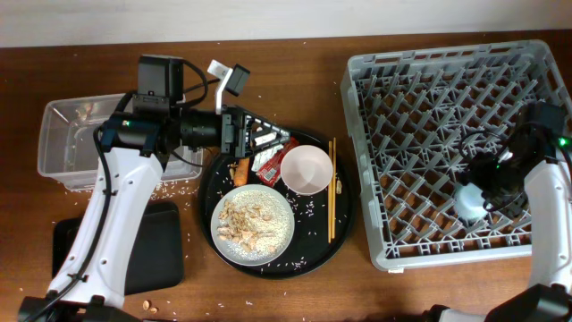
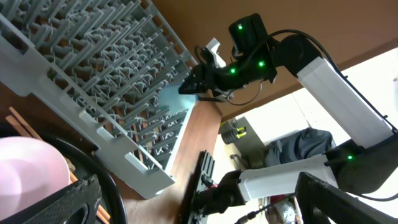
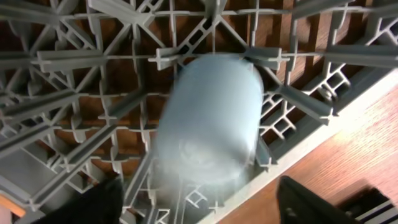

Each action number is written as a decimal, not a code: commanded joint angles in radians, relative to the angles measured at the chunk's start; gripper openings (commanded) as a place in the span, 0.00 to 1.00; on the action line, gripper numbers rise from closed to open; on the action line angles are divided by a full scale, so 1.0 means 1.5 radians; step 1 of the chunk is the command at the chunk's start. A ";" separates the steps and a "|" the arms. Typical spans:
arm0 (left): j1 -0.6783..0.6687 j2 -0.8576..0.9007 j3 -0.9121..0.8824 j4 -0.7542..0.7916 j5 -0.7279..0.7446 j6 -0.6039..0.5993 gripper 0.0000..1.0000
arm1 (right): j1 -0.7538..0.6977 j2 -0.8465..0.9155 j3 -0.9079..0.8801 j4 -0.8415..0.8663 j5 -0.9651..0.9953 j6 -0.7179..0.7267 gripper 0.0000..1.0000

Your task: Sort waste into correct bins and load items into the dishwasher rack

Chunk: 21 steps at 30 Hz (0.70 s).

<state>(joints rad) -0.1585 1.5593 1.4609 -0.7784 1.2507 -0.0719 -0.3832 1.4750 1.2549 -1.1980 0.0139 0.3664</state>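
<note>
Cup (image 3: 208,118) (blurred) among rack (image 3: 74,62) pegs, long axis toward right end effector (image 3: 208,199), spread wide, empty.

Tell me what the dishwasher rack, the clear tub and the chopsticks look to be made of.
Dishwasher rack: likely moulded plastic, matte light grey, with thin lattice ribs and pegs.
Clear tub: seemingly transparent plastic, glossy; the table shows through its walls.
Chopsticks: probably wood or bamboo, judging by thin tan-brown shafts; finish too small to tell.

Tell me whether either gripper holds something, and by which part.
Nothing is held. The left gripper and right gripper are open; the blue cup sits in the rack.
</note>
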 commanded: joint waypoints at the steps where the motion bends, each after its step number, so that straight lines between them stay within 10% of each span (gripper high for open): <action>1: 0.002 -0.016 0.005 -0.006 -0.002 0.004 0.99 | -0.002 -0.014 0.051 -0.020 -0.010 0.004 0.84; 7: -0.005 -0.016 0.005 -0.035 -0.179 -0.002 0.99 | 0.068 -0.084 0.127 -0.035 -0.271 -0.134 0.84; 21: -0.007 -0.140 0.005 -0.152 -0.594 -0.098 0.99 | 0.519 0.040 0.092 0.083 -0.062 -0.057 0.62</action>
<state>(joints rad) -0.1680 1.4685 1.4605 -0.9771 0.5774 -0.1783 0.3191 1.4361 1.4078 -1.1011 -0.2226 0.2108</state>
